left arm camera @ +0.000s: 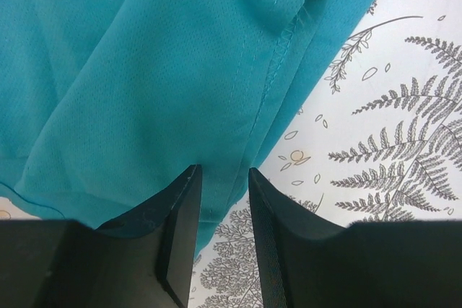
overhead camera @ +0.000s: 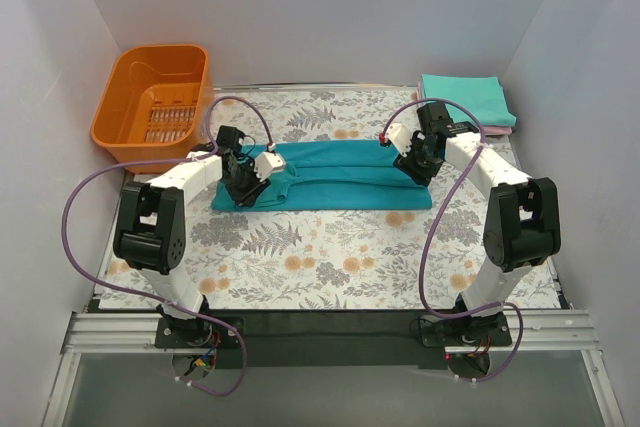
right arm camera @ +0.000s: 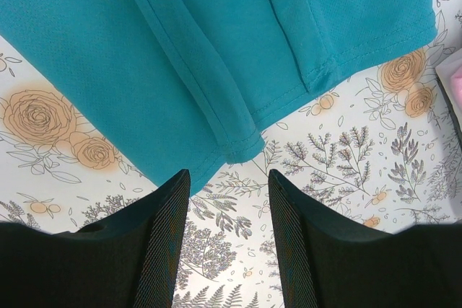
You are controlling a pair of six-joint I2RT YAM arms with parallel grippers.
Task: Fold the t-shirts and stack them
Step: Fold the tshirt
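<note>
Deep teal-blue t-shirt (overhead camera: 340, 177): lies flat in the middle of the surface (overhead camera: 330, 257), folded lengthwise into a long band running left to right between the two arms.
Left tool (left arm camera: 224, 172): released, fingers slightly parted, over the shirt's left end beside a stitched hem; its tips sit right at the cloth's edge.
Right tool (right arm camera: 227, 172): released, fingers apart, over bare print just short of the hem corner at the shirt's right end.
Mint-teal t-shirt (overhead camera: 462, 99): folded, in the far right corner.
Pink t-shirt (overhead camera: 500, 131): under the mint-teal one, only an edge showing.
Orange basket (overhead camera: 130, 87): far left corner.
</note>
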